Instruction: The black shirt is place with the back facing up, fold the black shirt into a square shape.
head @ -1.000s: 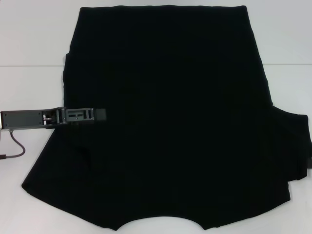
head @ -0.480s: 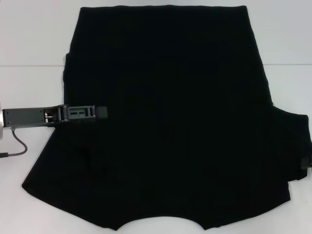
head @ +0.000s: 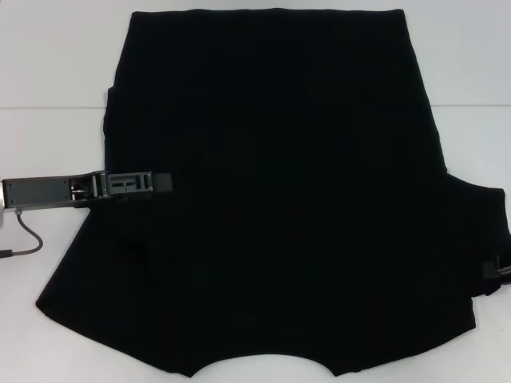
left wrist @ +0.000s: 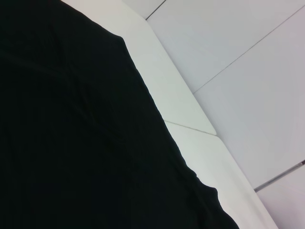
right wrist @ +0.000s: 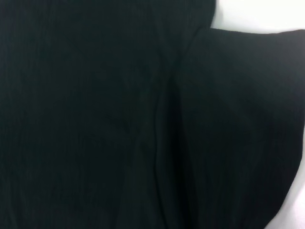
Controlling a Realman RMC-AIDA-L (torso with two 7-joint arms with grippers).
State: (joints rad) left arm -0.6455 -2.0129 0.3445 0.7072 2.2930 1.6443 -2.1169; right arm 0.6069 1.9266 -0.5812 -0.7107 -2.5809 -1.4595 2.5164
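The black shirt lies flat and covers most of the white table, its curved neckline at the near edge. No lettering shows. Its left sleeve is folded in onto the body, while the right sleeve still sticks out. My left gripper reaches in from the left, low over the shirt's left part. A sliver of my right gripper shows at the right edge beside the right sleeve. The left wrist view shows the shirt, and the right wrist view shows the shirt body and sleeve.
The white table shows bare at the left, far and right sides of the shirt. A thin dark cable hangs from the left arm near the table's left edge. A seam in the table shows in the left wrist view.
A part of my right gripper has come into view at the right edge by the sleeve. My left gripper has hardly moved. The shirt has not moved.
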